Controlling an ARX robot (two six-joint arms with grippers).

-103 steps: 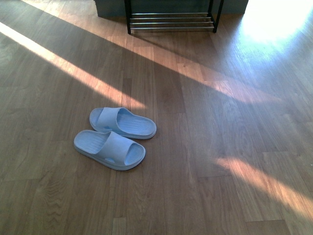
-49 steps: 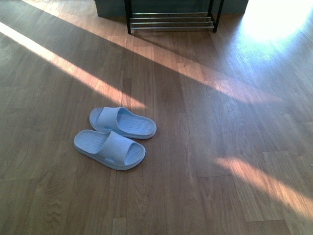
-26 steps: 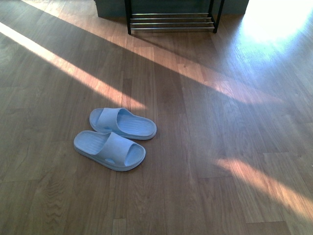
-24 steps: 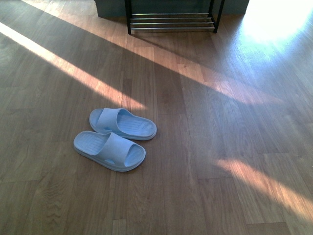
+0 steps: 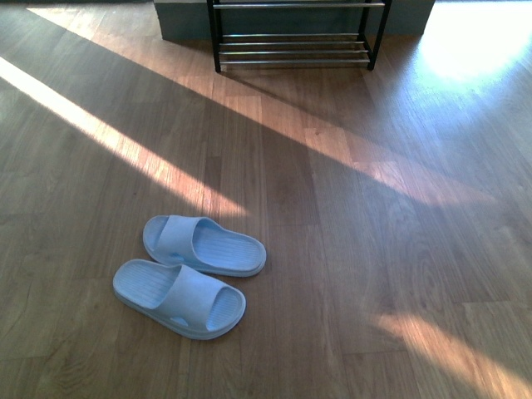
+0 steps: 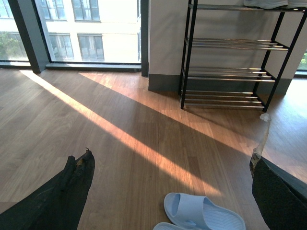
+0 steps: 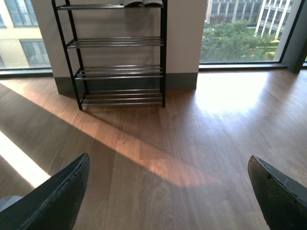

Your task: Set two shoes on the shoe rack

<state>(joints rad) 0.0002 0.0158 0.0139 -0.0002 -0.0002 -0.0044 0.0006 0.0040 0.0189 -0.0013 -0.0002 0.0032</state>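
Shifted since half a second back: the whole front view. Slides and rack both sit lower in frame and more of the rack shows. The pair keeps its lie on the boards, so the viewpoint moved, not the goods.

Item 1. Pale blue rubber slides, one pair: far slide (image 5: 204,246), near slide (image 5: 178,298). Soles down on the wooden floor (image 5: 374,249), just beside each other; whether they touch cannot be told. Position: near part of the floor, left of centre, beside a sun band (image 5: 125,150).

Item 2. Shoe rack (image 5: 291,50). Black frame, thin chrome bars. Stands at the floor's far edge against the wall (image 6: 163,43), well apart from the slides. Visible lower tiers bare; top tier carries pale-soled shoes (image 7: 139,2), cut off by the frame.

Item 3. Left gripper (image 6: 171,158): fingers (image 6: 72,191) spread wide, nothing between, above the floor near the slides.

Item 4. Right gripper (image 7: 169,157): fingers (image 7: 57,196) likewise spread and empty.

Status, judged: neither slide lifted; approach stage.

Hazards, judged:
- Close-set pair: closing on one may shove the other.
- Soft rubber strap may fold or slip in the pinch.
- Gaps between bars: a slide set down crooked may tip through.
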